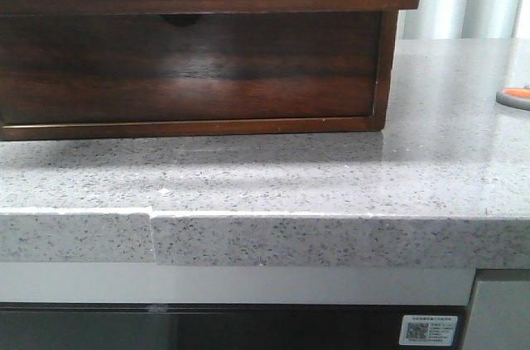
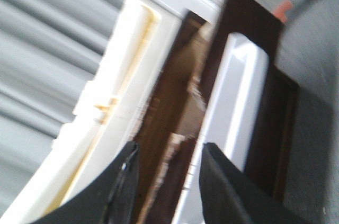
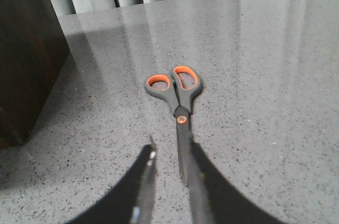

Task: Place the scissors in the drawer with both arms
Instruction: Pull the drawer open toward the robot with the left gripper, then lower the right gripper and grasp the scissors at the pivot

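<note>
Two end effectors, right [image 3: 168, 173] over scissors [image 3: 177, 102]

front low, close — wrists share cabinet [image 1: 190, 69]

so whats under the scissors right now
Only the speckled grey countertop: the scissors lie flat on it, closed, beside the dark wooden cabinet. The blade tips are visible between the right gripper's fingers.
</note>
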{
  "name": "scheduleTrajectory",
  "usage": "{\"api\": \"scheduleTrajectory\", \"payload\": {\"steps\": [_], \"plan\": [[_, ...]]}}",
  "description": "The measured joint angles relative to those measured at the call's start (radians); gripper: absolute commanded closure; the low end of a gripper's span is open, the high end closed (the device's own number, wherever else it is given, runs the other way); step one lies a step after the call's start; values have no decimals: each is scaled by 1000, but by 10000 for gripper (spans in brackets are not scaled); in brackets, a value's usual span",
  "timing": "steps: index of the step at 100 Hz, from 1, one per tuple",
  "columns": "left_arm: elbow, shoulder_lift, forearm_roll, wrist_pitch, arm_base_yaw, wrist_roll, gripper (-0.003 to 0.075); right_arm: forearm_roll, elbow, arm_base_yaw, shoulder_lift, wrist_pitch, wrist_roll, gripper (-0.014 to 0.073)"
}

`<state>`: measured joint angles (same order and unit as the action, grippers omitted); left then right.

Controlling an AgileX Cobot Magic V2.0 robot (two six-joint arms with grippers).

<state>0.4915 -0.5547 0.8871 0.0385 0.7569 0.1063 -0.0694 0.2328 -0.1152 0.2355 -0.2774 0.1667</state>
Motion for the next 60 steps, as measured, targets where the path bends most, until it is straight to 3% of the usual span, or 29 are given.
{"api": "scheduleTrajectory", "payload": {"steps": [18,38,60], "plan": [[0,133,-135,-13,0,0,455,-2,48,0,99,-13,0,330],[0,193,-155,-80,0,0,456,-2,195,0,262,-122,0,330],[0,194,-161,-99,0,0,456,-3,307,0,383,-89,0,330]]}}
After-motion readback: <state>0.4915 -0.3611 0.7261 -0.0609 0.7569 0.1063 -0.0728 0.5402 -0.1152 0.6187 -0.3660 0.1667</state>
